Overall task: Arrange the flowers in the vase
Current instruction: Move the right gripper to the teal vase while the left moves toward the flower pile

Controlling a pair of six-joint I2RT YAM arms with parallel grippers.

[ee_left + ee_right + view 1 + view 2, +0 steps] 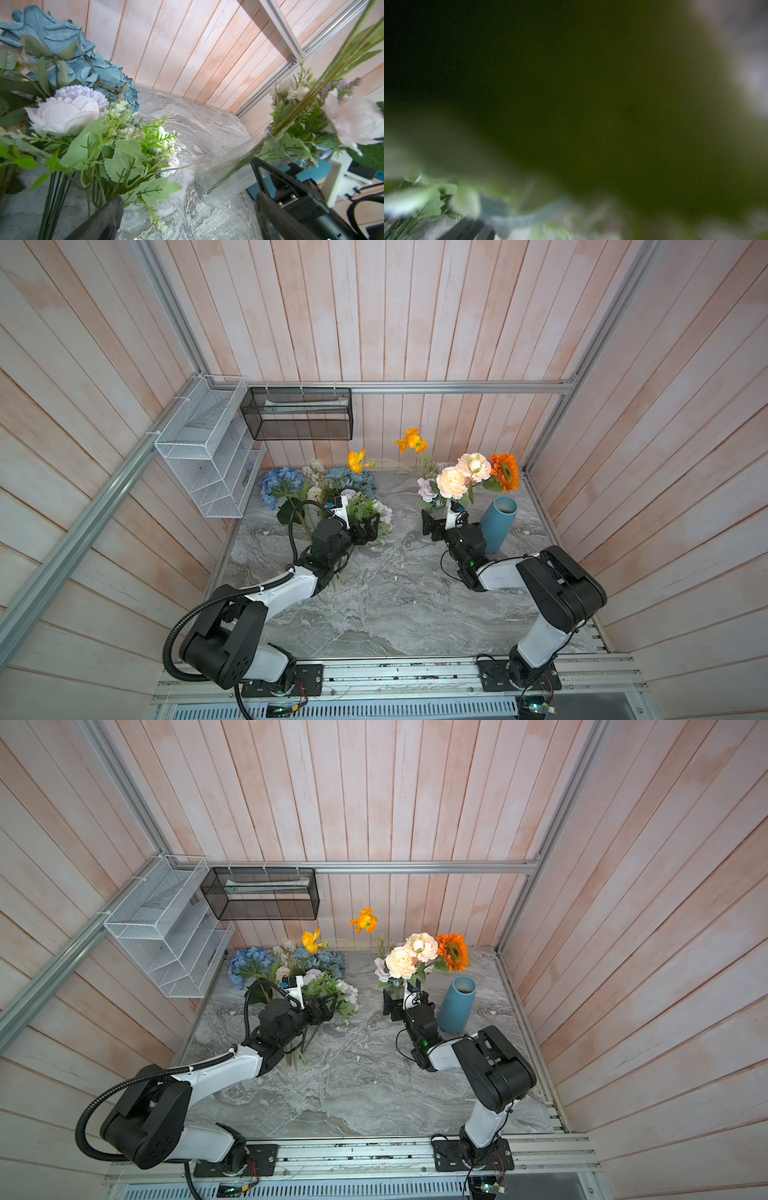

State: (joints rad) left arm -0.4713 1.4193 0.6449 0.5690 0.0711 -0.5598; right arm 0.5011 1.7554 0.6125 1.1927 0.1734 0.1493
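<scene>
Flowers lie heaped at the far left of the marble table. Among them are blue hydrangeas, pale lilac and cream blooms, and leafy sprigs, with stems pointing toward the near side. The left gripper hangs over the right edge of this heap, jaws spread wide above the leaves, nothing pinched.

At the far right stands a ribbed glass vase. It holds peach roses, an orange sunflower, a lilac rose and tall orange poppies. The right gripper sits at the near left side of that vase, one finger close against the glass. Its jaws are spread. Its wrist view is a green blur of leaves. A blue vase stands upright just right of that arm's wrist.
</scene>
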